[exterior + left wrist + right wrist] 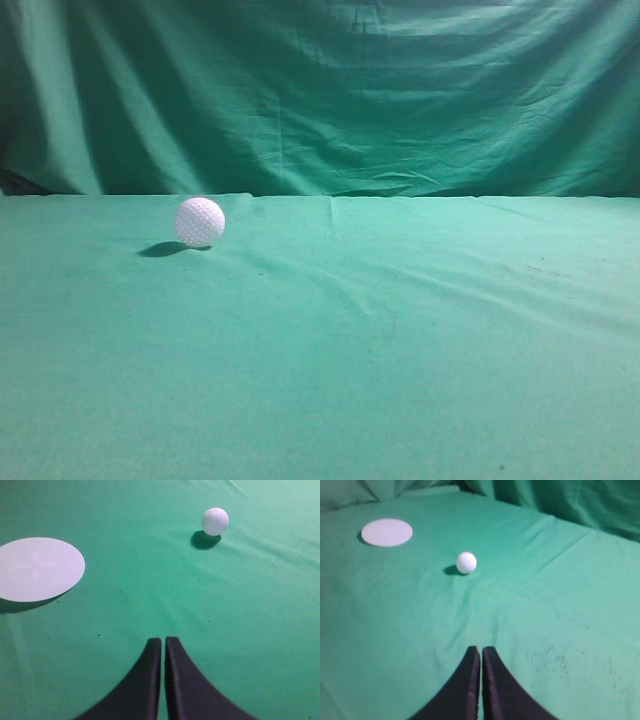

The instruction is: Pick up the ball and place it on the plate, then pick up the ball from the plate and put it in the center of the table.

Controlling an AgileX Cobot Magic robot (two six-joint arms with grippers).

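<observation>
A white dimpled ball [200,221] rests on the green tablecloth at the left of the exterior view. It also shows in the left wrist view [215,521] and in the right wrist view [466,562]. A flat white round plate [37,568] lies left of the ball in the left wrist view; it shows far off in the right wrist view [387,532] and is out of the exterior view. My left gripper [163,639] is shut and empty, well short of the ball. My right gripper [481,648] is shut and empty, also well short of it. Neither arm shows in the exterior view.
A green cloth [400,330] covers the table, with creases near the middle. A green cloth backdrop [330,90] hangs behind the table's far edge. Small dark specks mark the cloth [555,660] in the right wrist view.
</observation>
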